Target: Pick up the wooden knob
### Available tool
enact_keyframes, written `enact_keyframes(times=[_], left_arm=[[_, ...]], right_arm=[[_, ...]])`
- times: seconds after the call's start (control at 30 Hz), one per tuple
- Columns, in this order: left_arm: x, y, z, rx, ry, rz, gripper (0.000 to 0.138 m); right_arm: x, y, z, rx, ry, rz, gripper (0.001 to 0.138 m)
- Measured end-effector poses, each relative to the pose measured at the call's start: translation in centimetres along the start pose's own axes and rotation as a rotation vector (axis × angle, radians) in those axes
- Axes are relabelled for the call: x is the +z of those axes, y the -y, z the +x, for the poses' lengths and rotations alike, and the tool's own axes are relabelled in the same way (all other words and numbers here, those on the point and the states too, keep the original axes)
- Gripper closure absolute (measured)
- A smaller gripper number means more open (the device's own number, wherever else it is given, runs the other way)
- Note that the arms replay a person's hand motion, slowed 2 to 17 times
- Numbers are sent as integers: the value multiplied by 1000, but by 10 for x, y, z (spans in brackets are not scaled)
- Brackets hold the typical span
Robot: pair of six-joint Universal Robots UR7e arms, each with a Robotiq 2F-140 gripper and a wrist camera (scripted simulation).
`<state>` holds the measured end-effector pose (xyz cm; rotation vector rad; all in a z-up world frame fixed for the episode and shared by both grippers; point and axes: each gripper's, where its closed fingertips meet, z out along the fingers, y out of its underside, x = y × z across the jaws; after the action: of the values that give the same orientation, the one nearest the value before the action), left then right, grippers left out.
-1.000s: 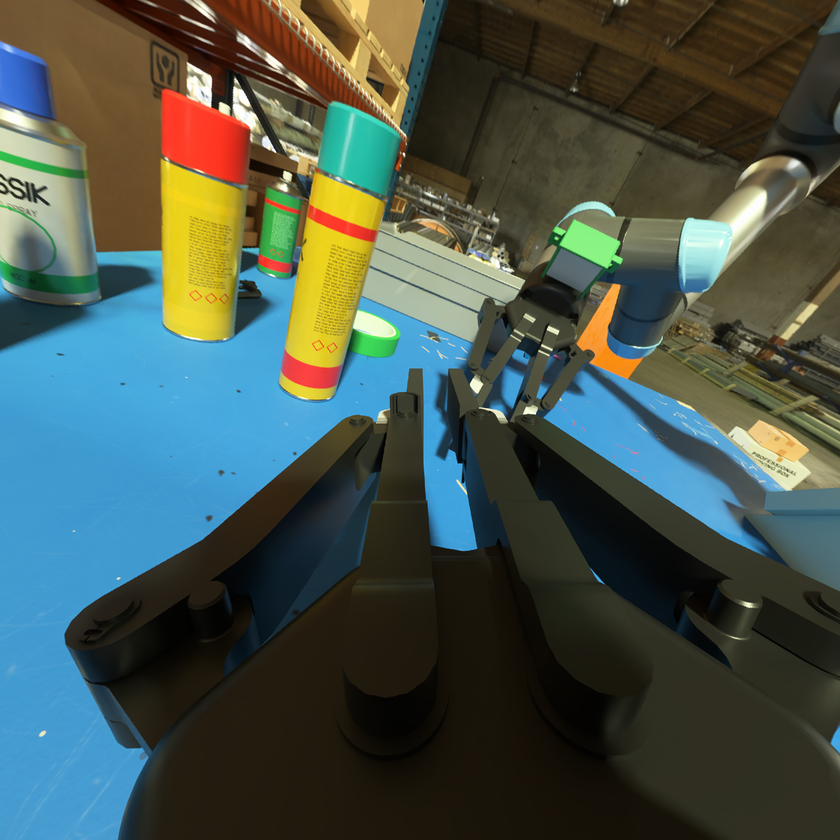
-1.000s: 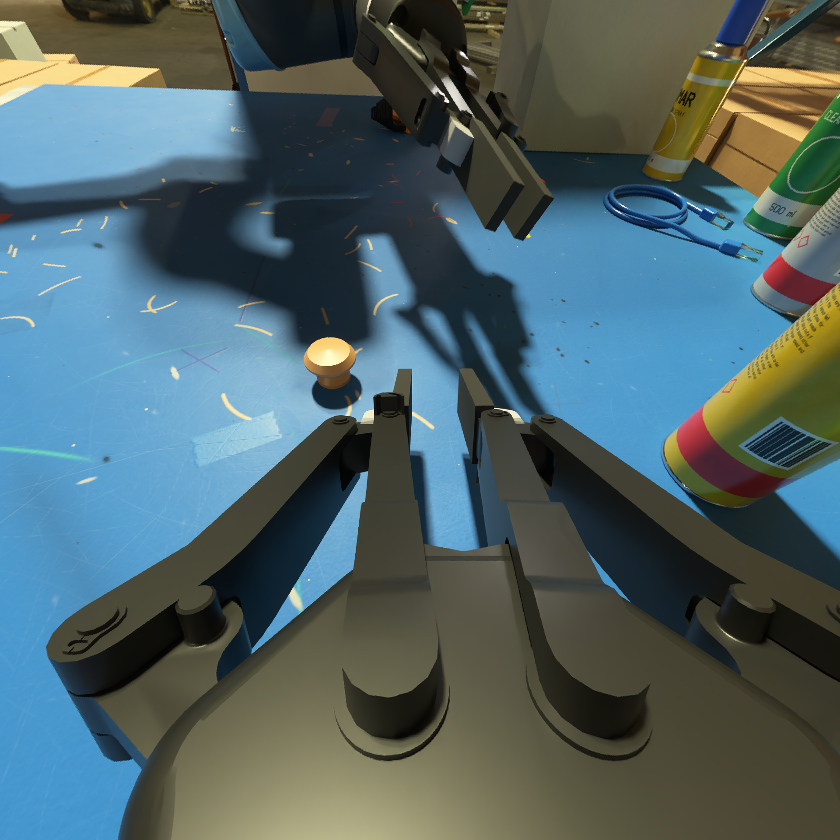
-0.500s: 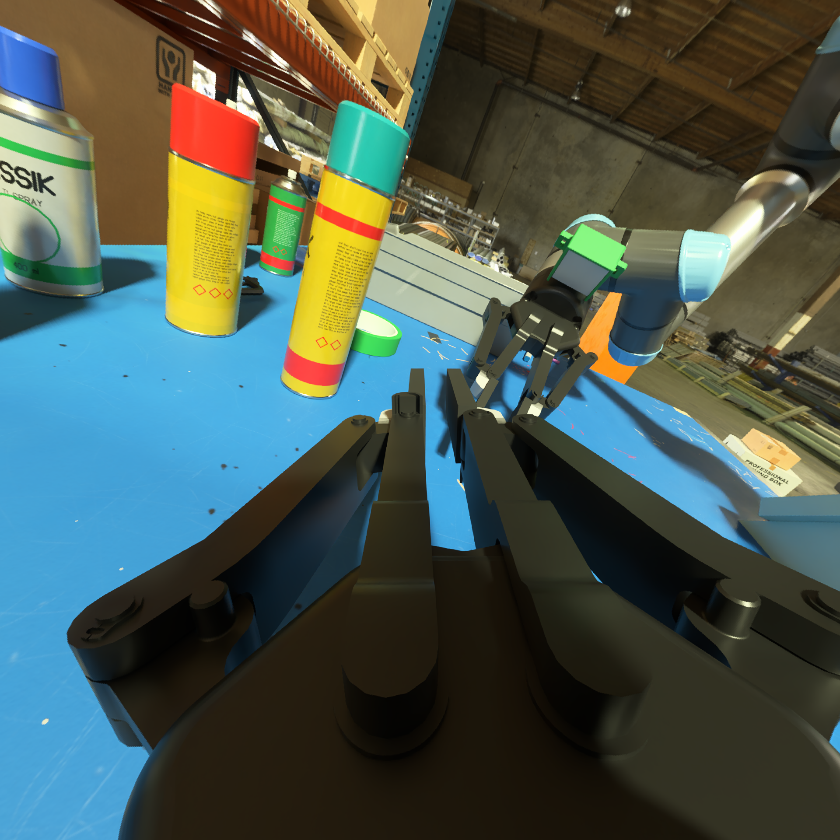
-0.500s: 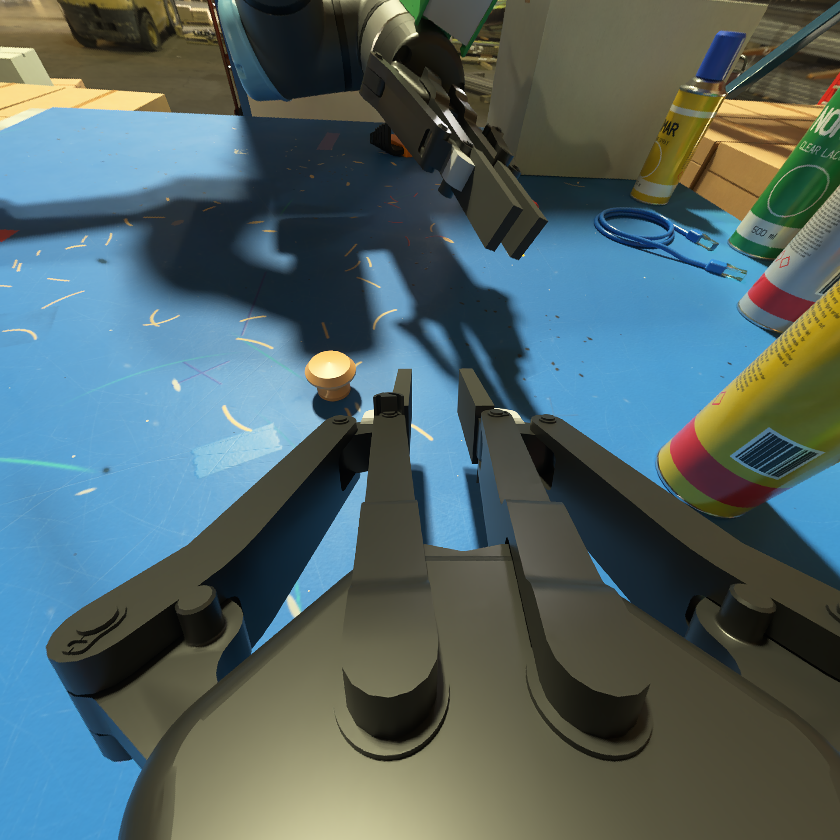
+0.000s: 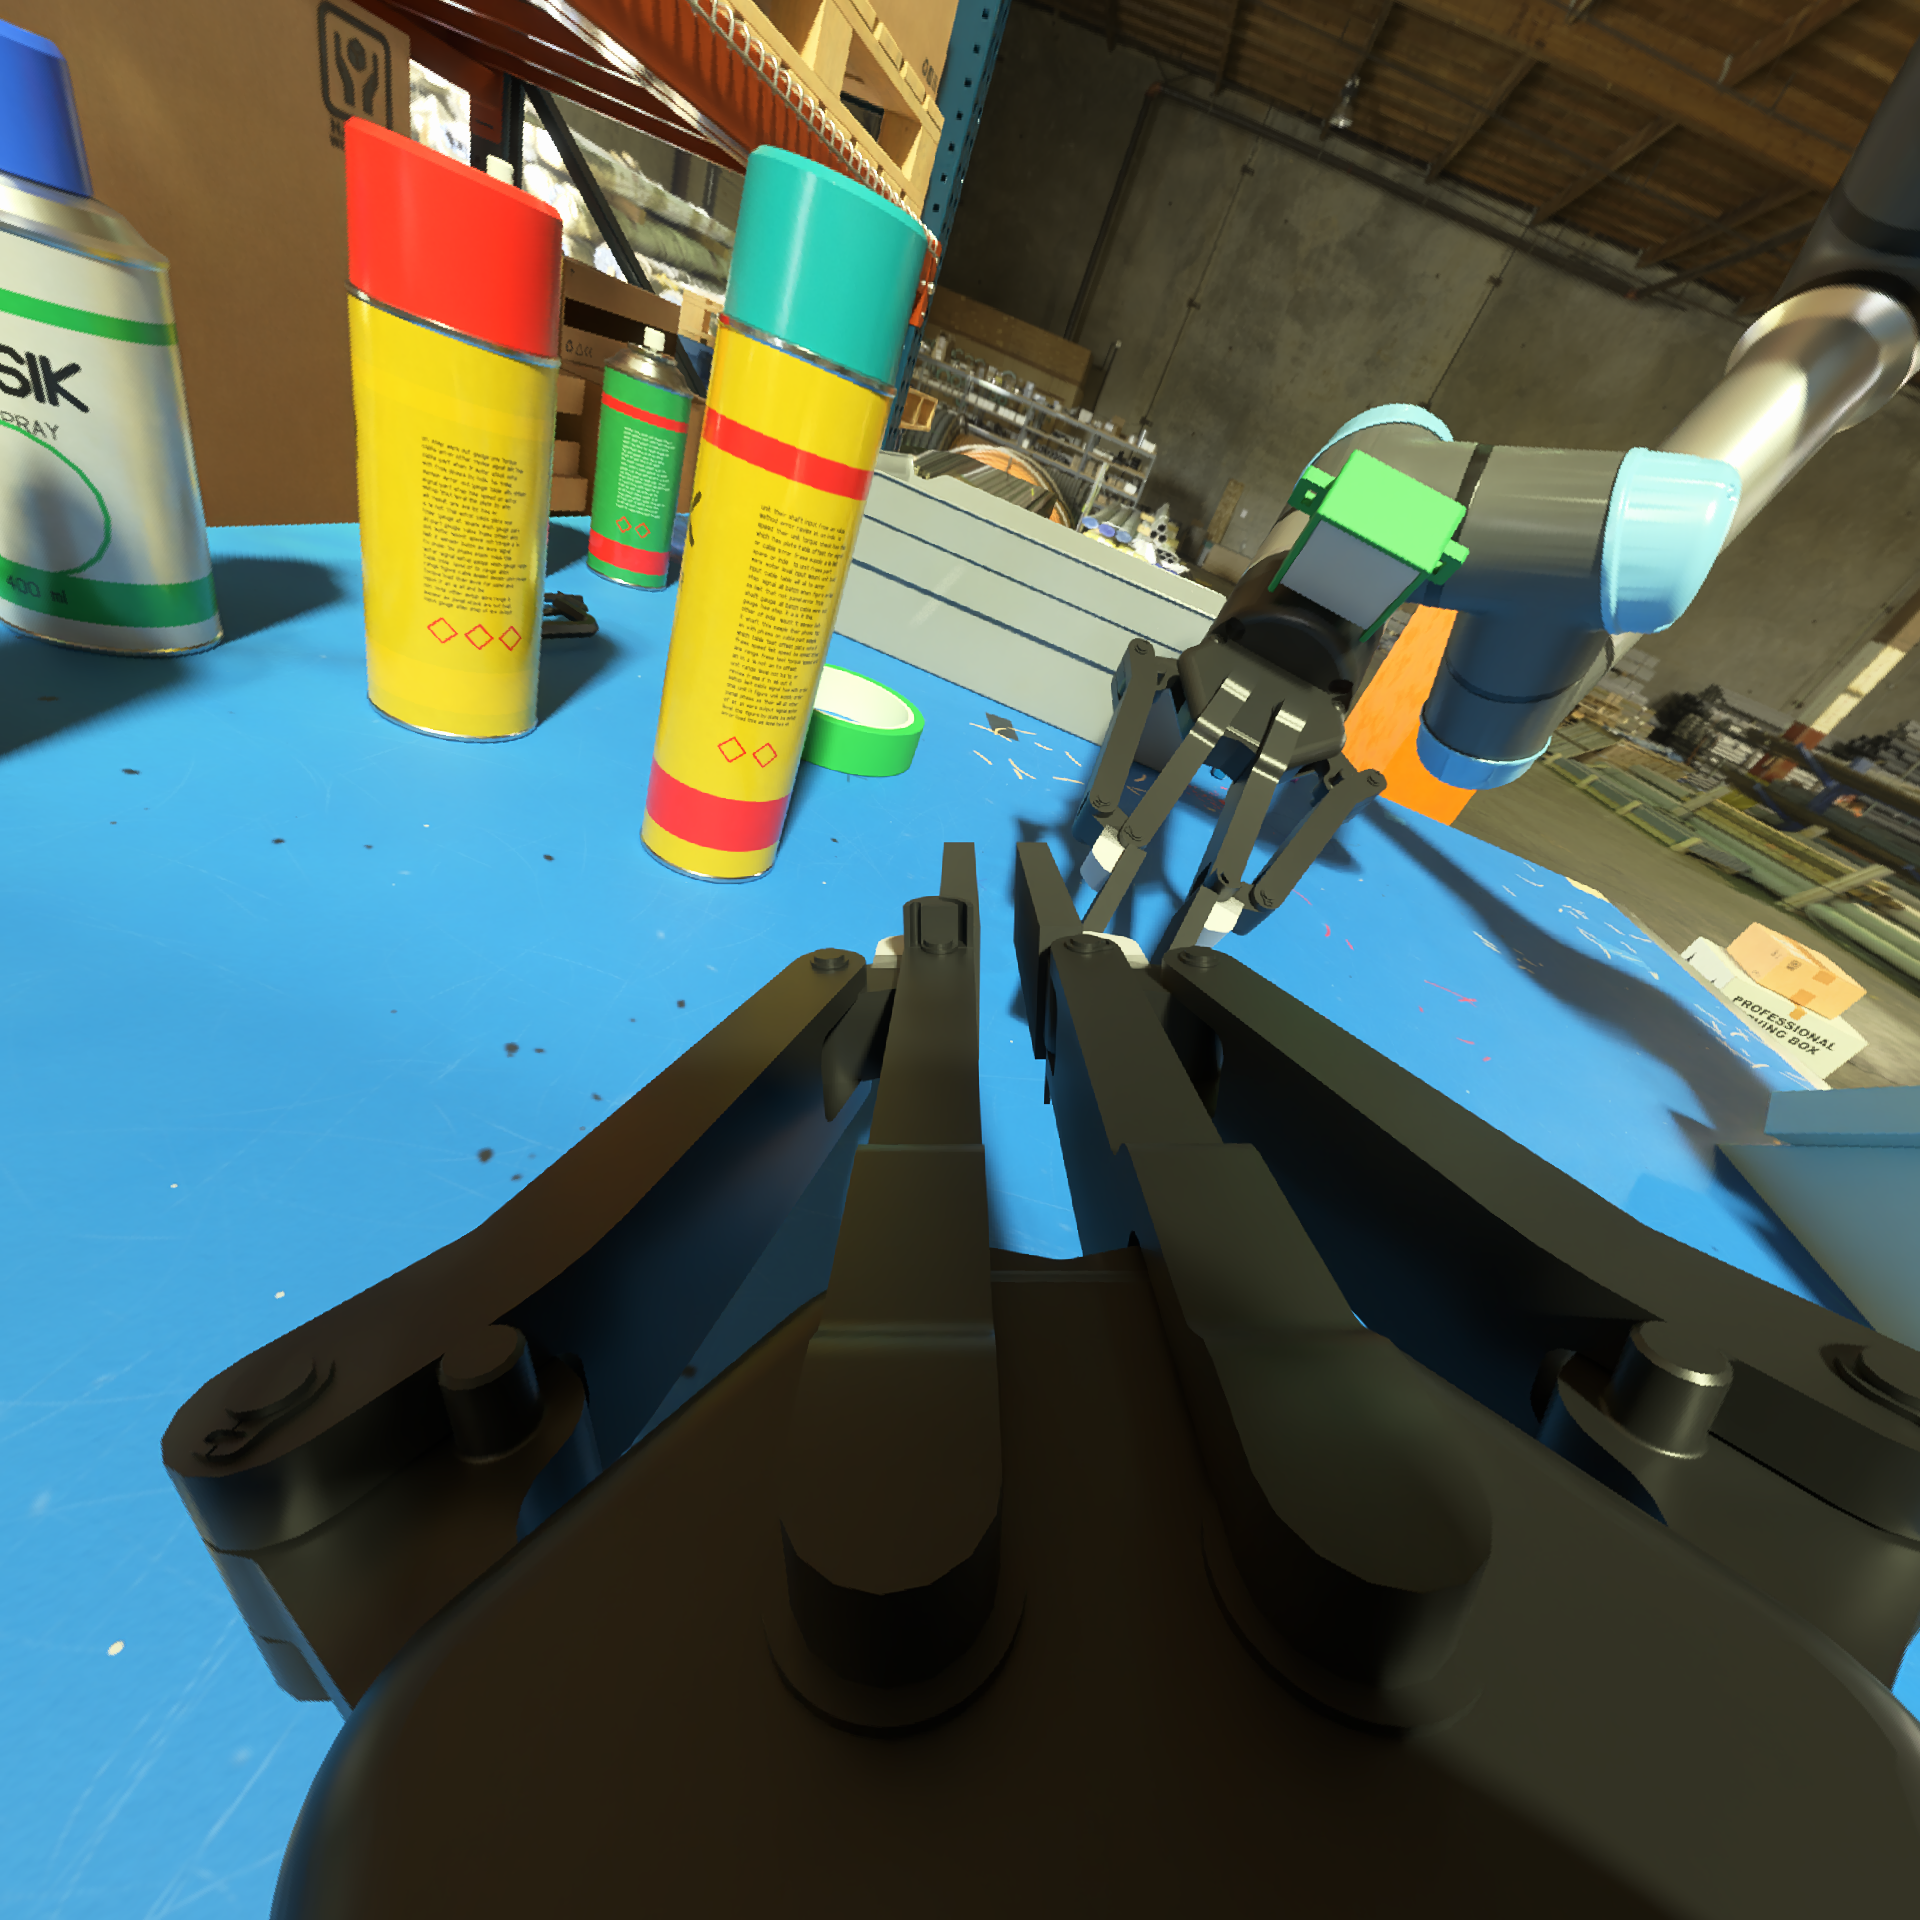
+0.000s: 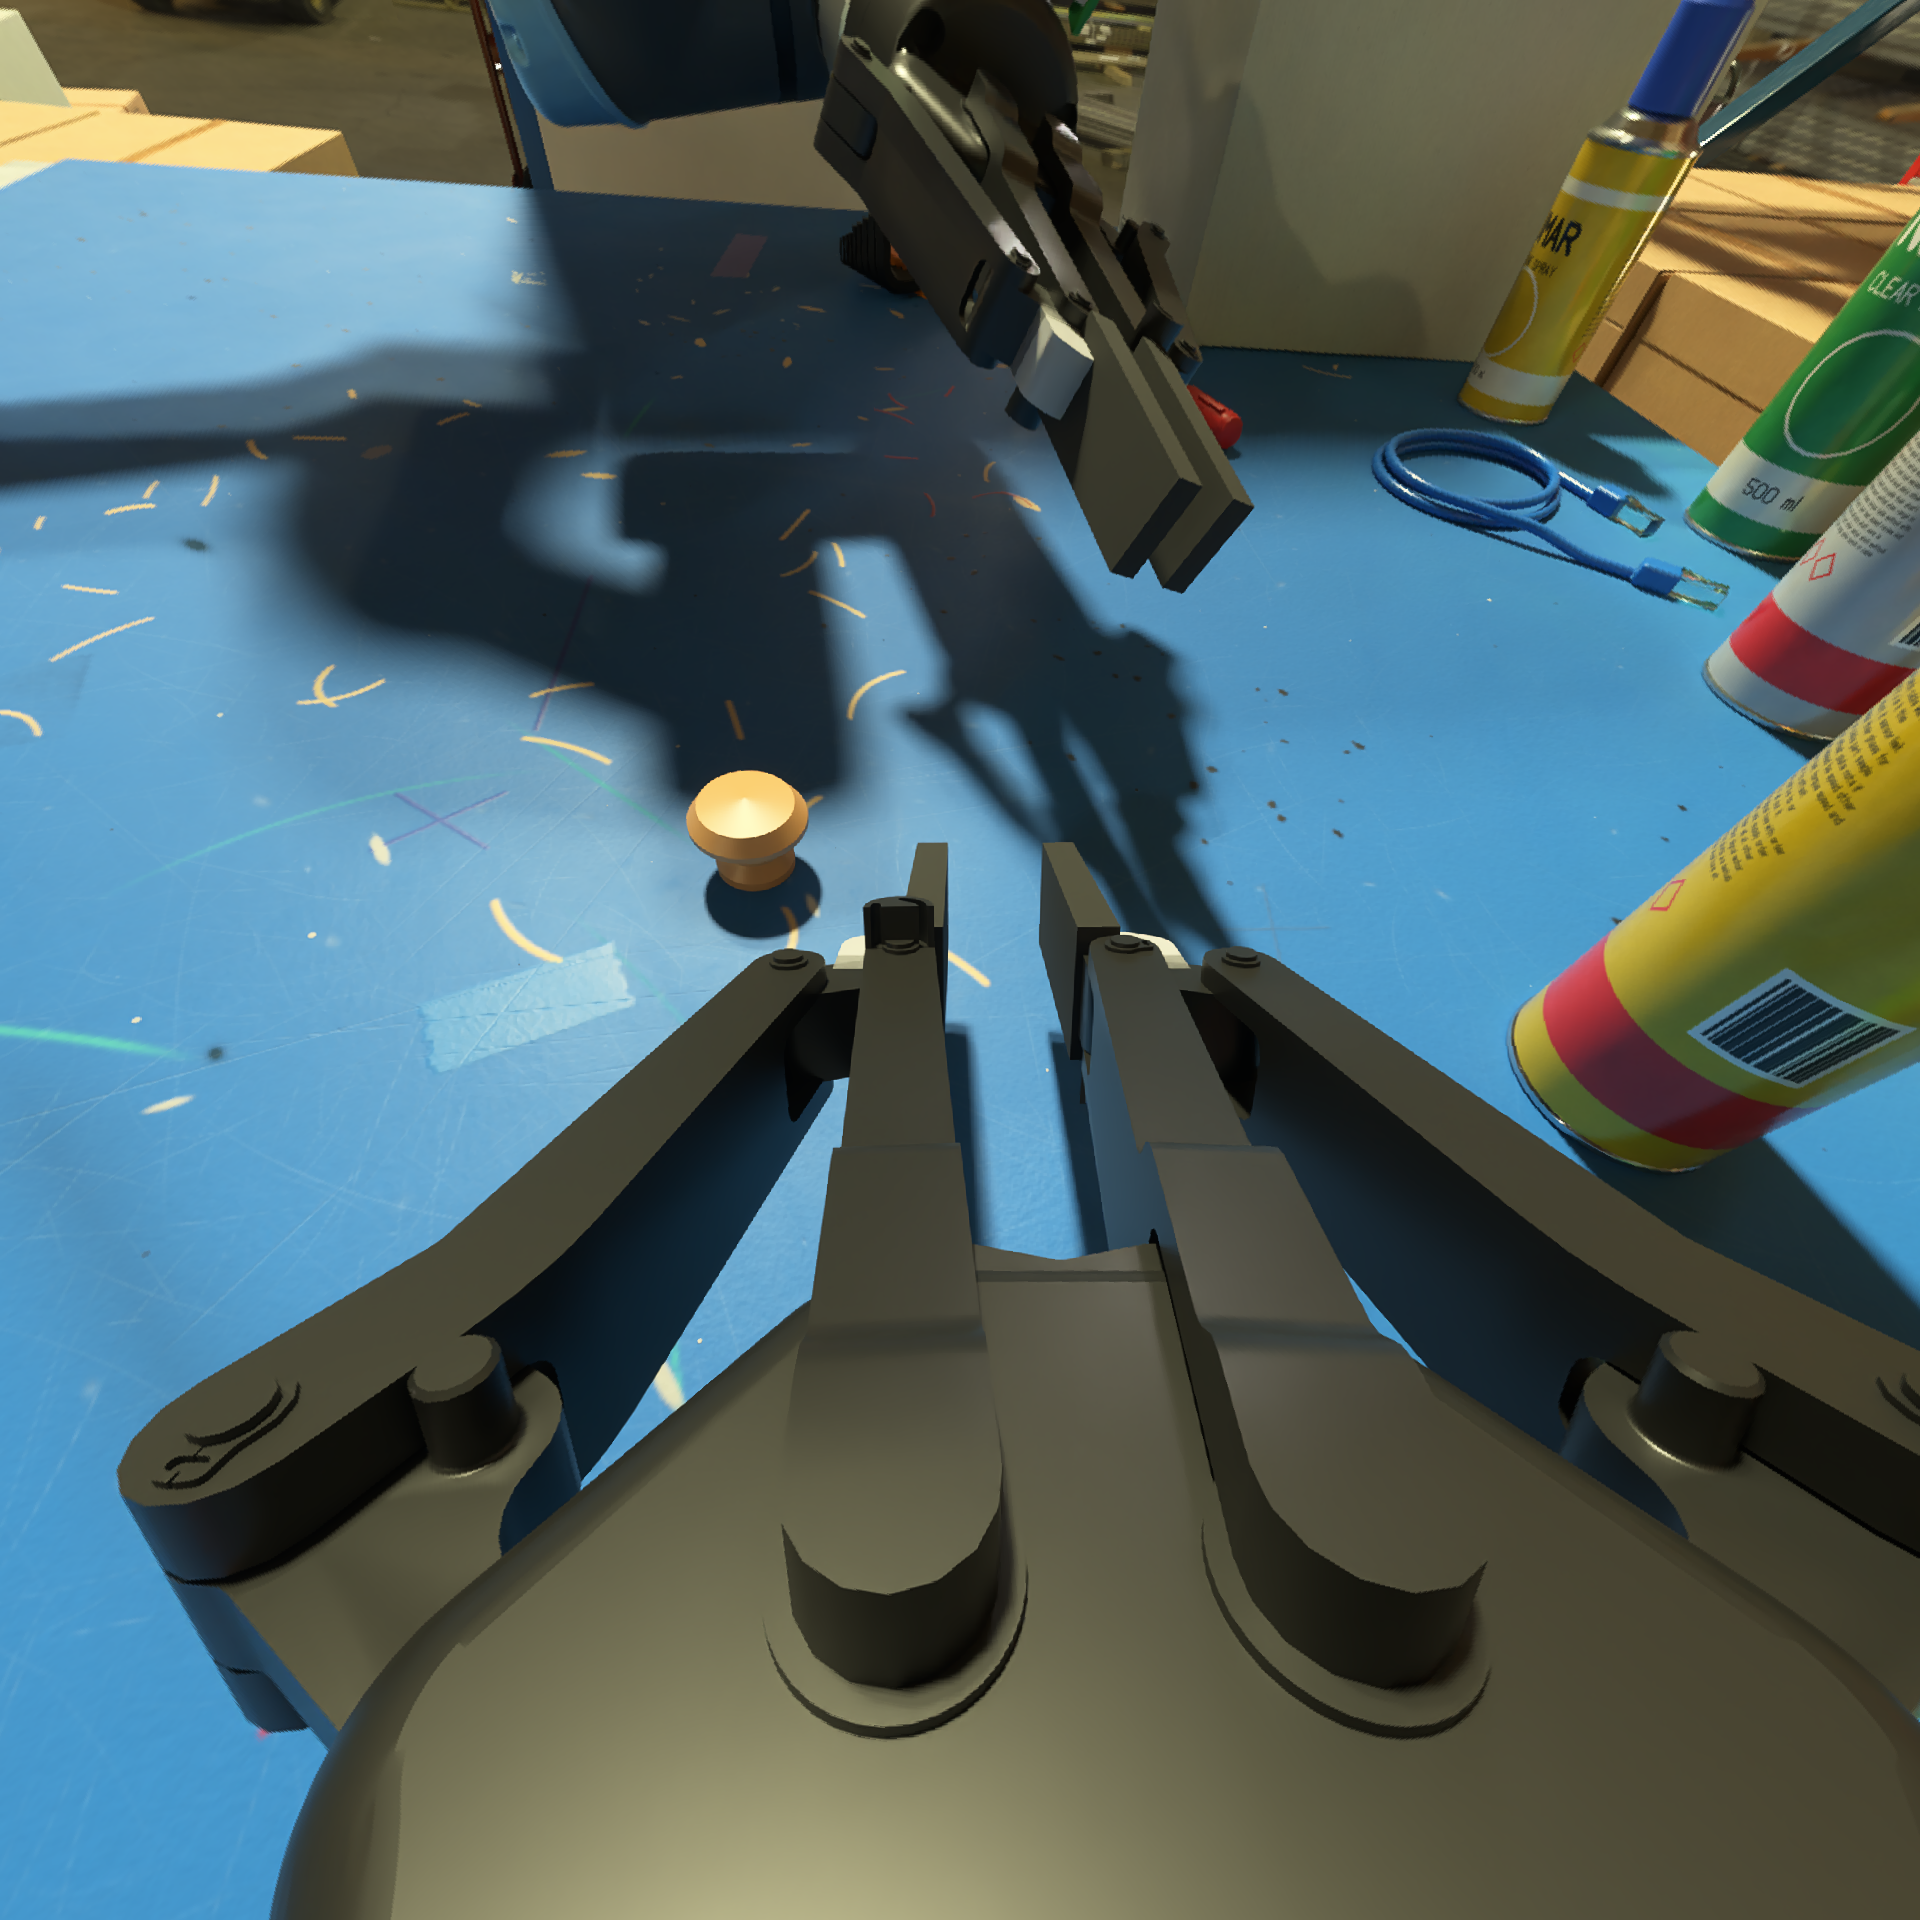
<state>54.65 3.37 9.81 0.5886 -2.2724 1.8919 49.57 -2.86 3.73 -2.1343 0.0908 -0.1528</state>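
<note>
The wooden knob (image 6: 746,828) is small and tan with a rounded cap, and stands upright on the blue table (image 6: 260,1195). My right gripper (image 6: 994,883) hangs just right of it and slightly nearer the camera, jaws almost together with a narrow gap and nothing between them. My left gripper (image 5: 994,878) is shut and empty; it also shows in the right wrist view (image 6: 1179,540), held above the table beyond the knob. The knob is hidden in the left wrist view. The right gripper (image 5: 1153,894) shows there just past my left fingertips.
Yellow spray cans with a red cap (image 5: 452,436) and a teal cap (image 5: 779,520), a silver can (image 5: 83,416) and a green tape roll (image 5: 868,727) stand to the left. A leaning yellow can (image 6: 1745,987), more cans (image 6: 1829,416) and a blue cable (image 6: 1507,494) are at the right.
The left gripper has crept forward and a little lower, so the cans look larger in its view. The right gripper and the knob have hardly moved.
</note>
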Motion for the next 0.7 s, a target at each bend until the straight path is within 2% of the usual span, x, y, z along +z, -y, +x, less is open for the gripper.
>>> enact_keyframes(times=[0.7], left_arm=[[-10,11,-6,-59,-9,79,128]], right_arm=[[2,-2,3,-6,-18,-13,115]])
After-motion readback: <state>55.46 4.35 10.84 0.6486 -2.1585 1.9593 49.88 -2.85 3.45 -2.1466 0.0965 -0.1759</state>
